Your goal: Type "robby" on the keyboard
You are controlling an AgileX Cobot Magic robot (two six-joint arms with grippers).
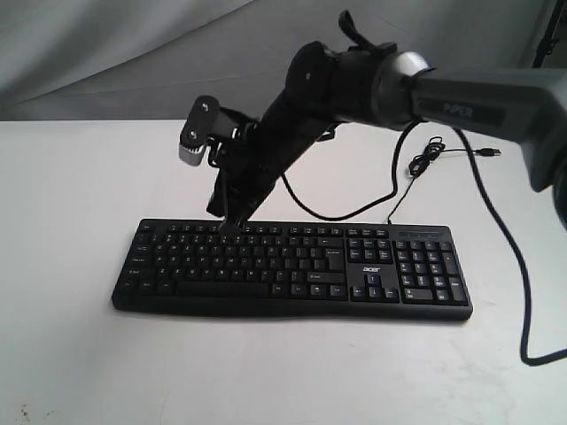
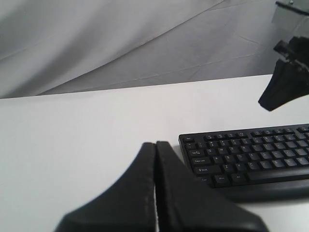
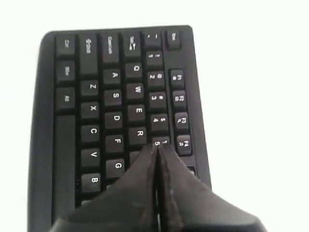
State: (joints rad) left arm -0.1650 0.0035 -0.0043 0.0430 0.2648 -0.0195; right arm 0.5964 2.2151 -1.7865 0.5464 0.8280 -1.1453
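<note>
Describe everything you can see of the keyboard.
The keyboard is a wide, black, plastic-looking full-size board with white legends, a number pad at its right end in the exterior view and a small white acer logo. It lies flat on the white table. A thin black cable leaves its back edge. The shut right gripper points down at the upper rows near the 5 key; contact cannot be told.

Keyboard (image 1: 292, 266) lying across the table (image 1: 71, 354).
Its cable (image 1: 425, 159) trails behind its right end; the right gripper (image 1: 232, 226) hangs over the far rows, left of centre.
</note>
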